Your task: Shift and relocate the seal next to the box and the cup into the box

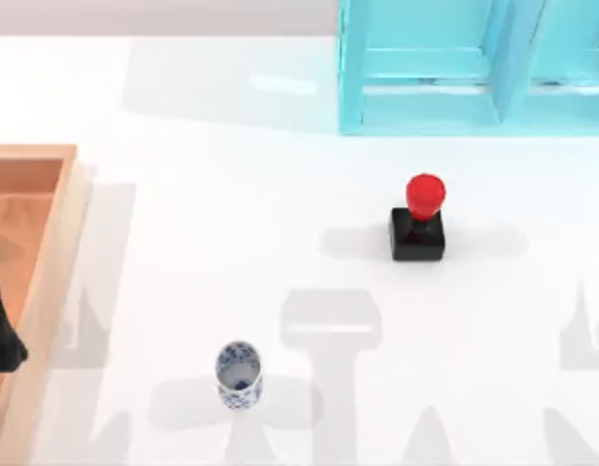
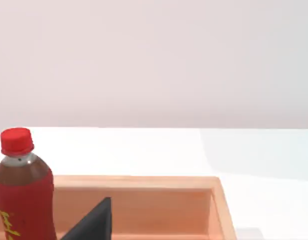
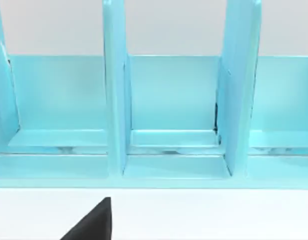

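Observation:
The seal (image 1: pixel 418 218), a black square block with a red knob, stands upright right of the table's middle. The cup (image 1: pixel 239 374), white with blue patterning, stands upright near the front, left of centre. The box (image 1: pixel 49 254), a wooden tray with a tan rim, lies at the table's left edge and appears again in the left wrist view (image 2: pixel 144 183). A dark part of my left gripper (image 1: pixel 0 335) hangs over the box's floor at the far left. A black part of my right gripper (image 3: pixel 91 222) faces the blue shelf. Neither gripper is near the seal or the cup.
A light blue shelf (image 1: pixel 474 68) with upright dividers stands at the back right, also in the right wrist view (image 3: pixel 168 100). A cola bottle (image 2: pixel 21 192) with a red cap stands beside or in the box. White table lies between box, cup and seal.

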Available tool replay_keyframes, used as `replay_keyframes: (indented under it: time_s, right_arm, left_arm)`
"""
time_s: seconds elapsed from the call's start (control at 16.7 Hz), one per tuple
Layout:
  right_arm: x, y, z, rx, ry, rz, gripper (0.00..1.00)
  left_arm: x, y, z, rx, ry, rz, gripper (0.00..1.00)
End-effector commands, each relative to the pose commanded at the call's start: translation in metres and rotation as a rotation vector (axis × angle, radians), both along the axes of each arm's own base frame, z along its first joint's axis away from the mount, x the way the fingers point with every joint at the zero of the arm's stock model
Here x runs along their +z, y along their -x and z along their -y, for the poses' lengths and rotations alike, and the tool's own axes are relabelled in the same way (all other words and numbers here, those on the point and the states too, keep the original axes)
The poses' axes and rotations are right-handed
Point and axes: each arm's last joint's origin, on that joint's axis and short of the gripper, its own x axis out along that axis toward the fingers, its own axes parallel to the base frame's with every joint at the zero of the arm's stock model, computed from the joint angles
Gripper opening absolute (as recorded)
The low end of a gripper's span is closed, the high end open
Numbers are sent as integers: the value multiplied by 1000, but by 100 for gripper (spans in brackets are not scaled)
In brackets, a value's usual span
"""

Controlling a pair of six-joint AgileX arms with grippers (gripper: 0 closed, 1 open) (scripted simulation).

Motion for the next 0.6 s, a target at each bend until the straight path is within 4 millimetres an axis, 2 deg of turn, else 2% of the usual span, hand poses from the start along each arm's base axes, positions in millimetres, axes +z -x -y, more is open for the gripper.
replay_keyframes:
  time_s: [0.3, 0.48, 0.6]
  right_arm:
    - [0, 0, 0, 0, 0, 0, 100]
    - [0, 0, 0, 0, 0, 0, 100]
    - [0, 0, 0, 0, 0, 0, 100]
  left_arm:
    - [8, -1, 0, 5, 29, -41, 100]
    - [28, -6, 1, 22, 93, -153, 100]
    - [49, -17, 3, 47, 146, -259, 100]
